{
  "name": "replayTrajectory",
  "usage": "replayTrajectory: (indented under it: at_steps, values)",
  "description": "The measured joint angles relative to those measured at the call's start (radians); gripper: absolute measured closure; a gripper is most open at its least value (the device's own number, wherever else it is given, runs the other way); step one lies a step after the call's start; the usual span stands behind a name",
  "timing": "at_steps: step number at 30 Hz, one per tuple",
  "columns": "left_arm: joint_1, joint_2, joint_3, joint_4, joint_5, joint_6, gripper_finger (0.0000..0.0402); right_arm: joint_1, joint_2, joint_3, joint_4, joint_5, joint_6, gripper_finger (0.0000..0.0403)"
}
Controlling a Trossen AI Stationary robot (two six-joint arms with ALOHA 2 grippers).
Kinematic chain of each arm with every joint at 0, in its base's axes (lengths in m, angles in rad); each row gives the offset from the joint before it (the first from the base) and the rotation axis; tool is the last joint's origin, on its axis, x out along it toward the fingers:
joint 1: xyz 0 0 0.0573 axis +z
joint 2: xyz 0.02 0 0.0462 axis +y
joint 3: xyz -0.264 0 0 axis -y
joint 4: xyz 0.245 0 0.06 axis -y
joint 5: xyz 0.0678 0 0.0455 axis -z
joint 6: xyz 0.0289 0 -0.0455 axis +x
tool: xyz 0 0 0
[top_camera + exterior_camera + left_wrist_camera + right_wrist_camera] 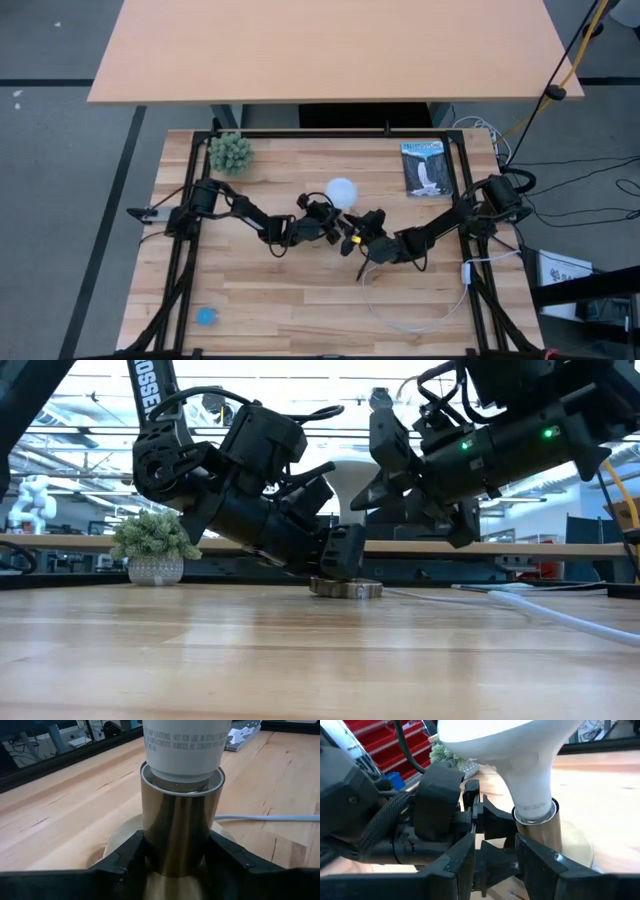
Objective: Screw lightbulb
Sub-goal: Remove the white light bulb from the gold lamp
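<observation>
The white frosted lightbulb (342,190) stands with its narrow neck (185,745) in the brass socket (180,820) near the table's middle. The socket's round base disc (345,589) rests on the table. My left gripper (177,845) comes from the table's left and is shut on the socket. My right gripper (497,855) comes from the table's right. It is open, its fingers a little short of the bulb's neck (535,795), and I see no touch. In the low view the bulb (345,475) shows between both grippers. My left gripper pinches the socket's upright brass barrel (150,840) between its two fingers, low on the barrel just above the base disc. The fingers come level from the table's left, one on each side. The socket stands upright on the table with the bulb in its top.
A small potted plant (230,152) stands at the far left. A printed card (427,167) lies at the far right. The socket's white cord (420,320) loops over the near right of the table. A small blue object (206,316) lies near the front left corner.
</observation>
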Motion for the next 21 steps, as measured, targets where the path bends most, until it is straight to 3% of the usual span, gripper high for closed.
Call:
replayTrajectory:
  at_steps: [6, 14, 21]
  values:
    - [-0.001, 0.000, 0.000, 0.000, 0.005, 0.001, 0.0231, -0.014, 0.000, 0.000, 0.000, 0.004, -0.055, 0.0270]
    - [-0.001, 0.000, 0.000, 0.000, 0.005, 0.002, 0.0231, -0.030, 0.000, -0.001, -0.052, 0.056, -0.023, 0.0231]
    - [-0.005, 0.000, 0.000, 0.004, 0.006, 0.018, 0.0232, -0.033, 0.000, -0.001, -0.039, -0.007, -0.026, 0.0235]
